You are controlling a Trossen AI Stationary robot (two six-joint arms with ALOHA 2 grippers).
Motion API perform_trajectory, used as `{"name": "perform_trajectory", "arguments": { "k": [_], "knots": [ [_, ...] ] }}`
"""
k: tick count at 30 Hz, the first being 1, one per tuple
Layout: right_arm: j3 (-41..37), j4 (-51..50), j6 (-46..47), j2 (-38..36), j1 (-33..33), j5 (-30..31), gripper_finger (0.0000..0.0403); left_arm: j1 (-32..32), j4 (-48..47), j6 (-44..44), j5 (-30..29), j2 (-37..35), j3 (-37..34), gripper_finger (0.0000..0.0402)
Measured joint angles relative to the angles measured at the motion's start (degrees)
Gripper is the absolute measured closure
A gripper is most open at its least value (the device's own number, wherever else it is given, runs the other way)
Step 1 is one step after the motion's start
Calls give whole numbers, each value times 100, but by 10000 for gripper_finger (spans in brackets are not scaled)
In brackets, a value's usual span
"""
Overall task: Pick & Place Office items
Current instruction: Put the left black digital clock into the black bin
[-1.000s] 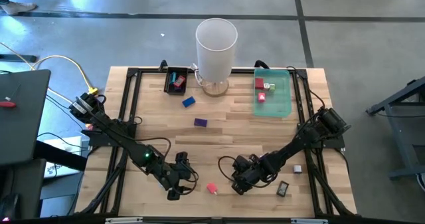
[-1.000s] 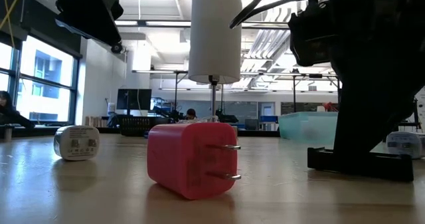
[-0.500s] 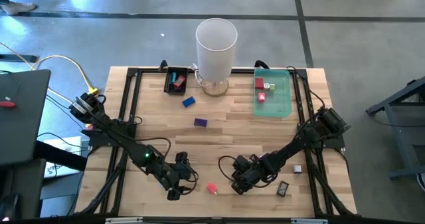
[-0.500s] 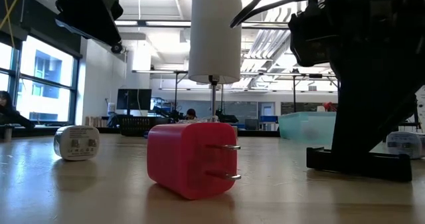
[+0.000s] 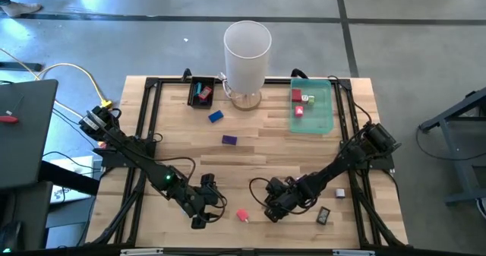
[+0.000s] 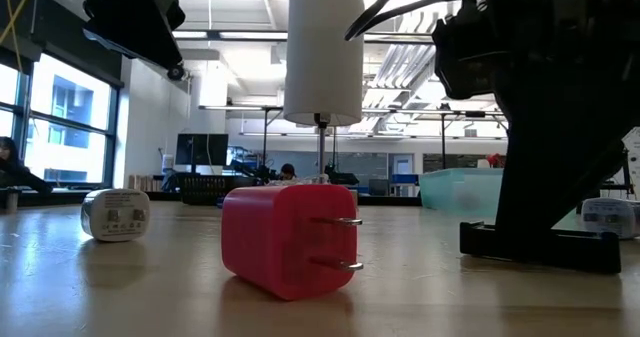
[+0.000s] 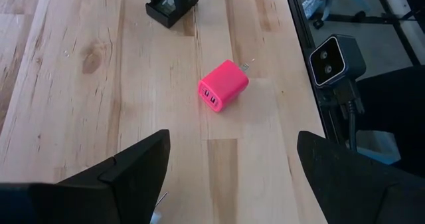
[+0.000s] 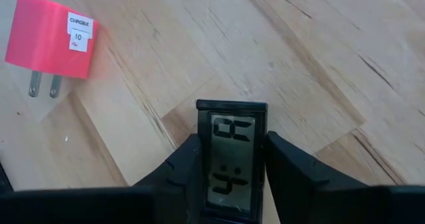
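The pink charger [image 5: 243, 215] lay on its side near the front edge of the worktop [image 5: 258, 146], between the two grippers: a small, smooth, rounded plastic cube with two metal prongs pointing sideways. The low view put it front and centre, prongs to the right; the left wrist view showed the two USB sockets on its end face, and the right wrist view a white label stuck on one flat side.

The right gripper [image 8: 232, 161] was down at the worktop, just right of the charger, its dark fingers [image 8: 182, 167] pressed against both sides of a small black device [image 8: 232, 151] with a grey LCD face showing dark segments. Only that wrist view showed the screen; from above the device was hidden under the arm.

The left gripper [image 5: 203, 203] hung low to the left of the charger, fingers [image 7: 136, 167] spread wide apart with nothing between them.

Farther right near the front lay a black block [image 5: 323, 216] and a small grey-white charger [image 5: 340, 193]. Farther back sat a blue piece [image 5: 216, 116] and a purple piece [image 5: 229, 140] on bare planks. The translucent green tray [image 5: 325, 115] at the far right held red and pale pieces; the small black tray [image 5: 193, 94] at the far left held a few too, too small to tell apart. A tall white cylinder [image 5: 247, 55] stood between the trays. The worktop was pale, grainy wood.
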Motion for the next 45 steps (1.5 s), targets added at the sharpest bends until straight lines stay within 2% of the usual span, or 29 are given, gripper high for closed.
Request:
{"name": "perform_trajectory", "arguments": {
  "k": [2, 7, 10, 19, 28, 45],
  "knots": [
    [2, 0, -1, 0, -2, -23, 279, 0, -2, 0, 0, 0, -1, 83],
    [0, -8, -50, 4, -2, -23, 234, -1, -2, 0, 0, 0, 0, 83],
    [2, -48, -58, 7, -2, -26, 222, -28, -2, 0, 0, 0, -2, 83],
    [7, -114, -153, 2, -11, -253, 250, -103, -2, 0, 2, 0, 0, 83],
    [9, -108, 42, 46, -77, -339, 221, -103, -2, 1, 2, 0, 0, 83],
    [27, -70, 330, 122, -151, -499, 220, -103, 0, 2, 0, 0, -2, 83]
  ]
}}
